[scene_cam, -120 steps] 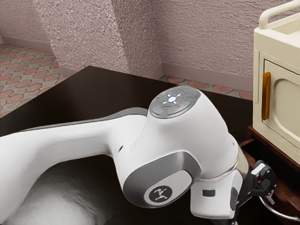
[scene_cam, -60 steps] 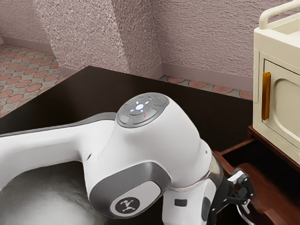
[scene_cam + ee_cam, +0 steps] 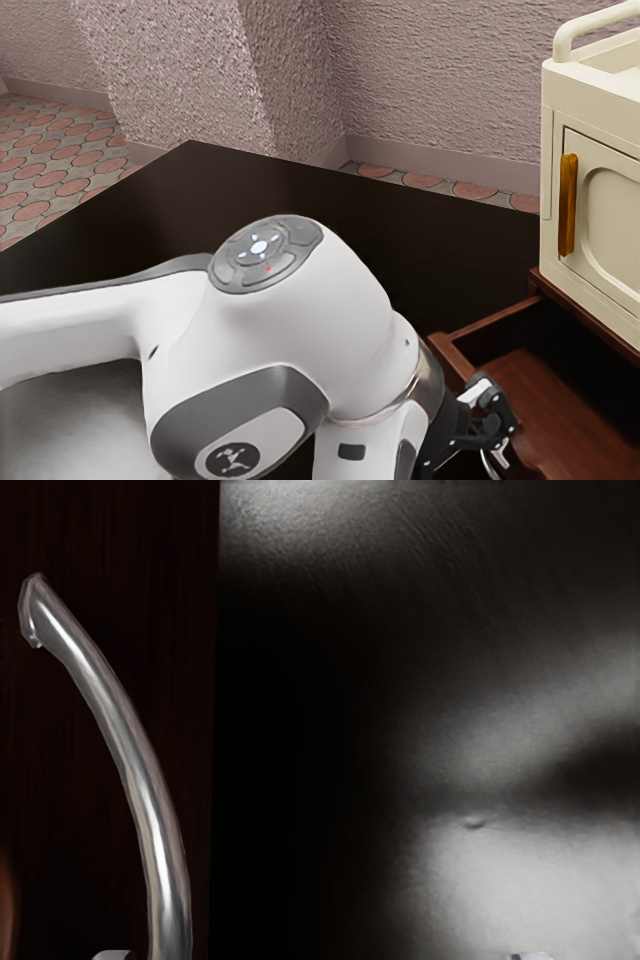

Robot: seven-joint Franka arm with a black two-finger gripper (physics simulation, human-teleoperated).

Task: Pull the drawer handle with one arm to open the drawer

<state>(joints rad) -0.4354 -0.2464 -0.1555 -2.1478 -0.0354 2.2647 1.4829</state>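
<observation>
The handle [image 3: 130,740], a curved metal bar, is fixed to the dark brown front of the drawer [image 3: 560,410], and that drawer stands part way out of the brown unit [image 3: 580,312], its reddish floor exposed and its inner end in deep shadow. From where I stand, the gripper [image 3: 487,430] is at the drawer's front, down by the handle. Condition of the gripper: spread, 2 fingertips well apart, the bar passing between them and much nearer to 1 than to the other. Whether either tip touches the metal I cannot tell. The arm [image 3: 300,340], white with grey panels, comes in from the exterior view's left and bends down to the gripper; 1 round panel on top carries small blue-white lights and 1 red one. On the brown unit, above the drawer, rests a cream cabinet [image 3: 600,105] with a rail along its top, its door [image 3: 615,200] shut and fitted with 1 upright amber pull [image 3: 569,205]. A dark table [image 3: 330,190] extends beside the arm. Further out, noted: rough pinkish walls [image 3: 430,80] and a floor [image 3: 60,180] of red and grey tiles.
</observation>
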